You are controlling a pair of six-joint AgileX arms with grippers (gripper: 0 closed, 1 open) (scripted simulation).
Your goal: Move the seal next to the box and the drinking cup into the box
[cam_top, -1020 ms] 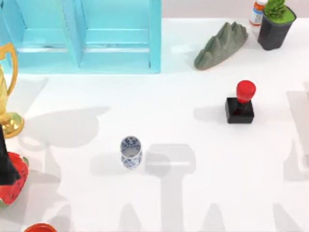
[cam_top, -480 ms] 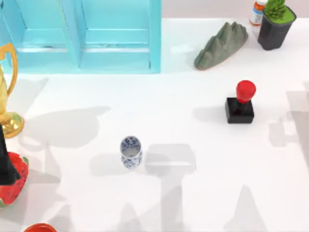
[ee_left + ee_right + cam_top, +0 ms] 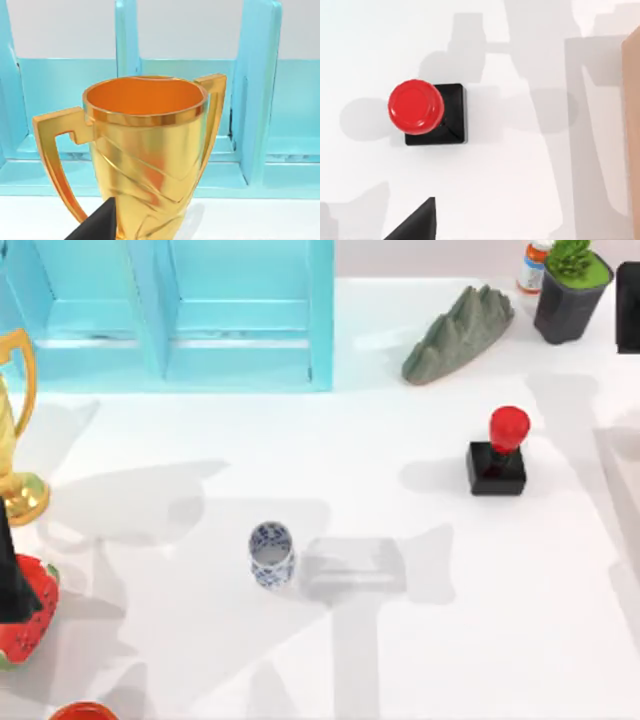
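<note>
Desk: Seal [image 3: 497, 455] position?

Operator: Upright on the table [image 3: 420, 660], below my right gripper [image 3: 415, 225] and a little ahead of its tip, untouched. I cannot tell whether that gripper is released or clenched. A tan edge [image 3: 631, 130] stands off to the side, possibly the box.

Desk: And the cup [image 3: 271, 554]?

Operator: Standing well apart from the seal, with neither gripper near it. My left gripper [image 3: 97, 225] is parked facing the gold trophy [image 3: 145, 150], close in front of its tip. Its grip I cannot tell either.

Desk: Risks?

Operator: The glossy round knob, I judge. A descent off centre could glance off it and tip the seal, and a pinch on the knob could slip. A careless left swing could topple the trophy.
</note>
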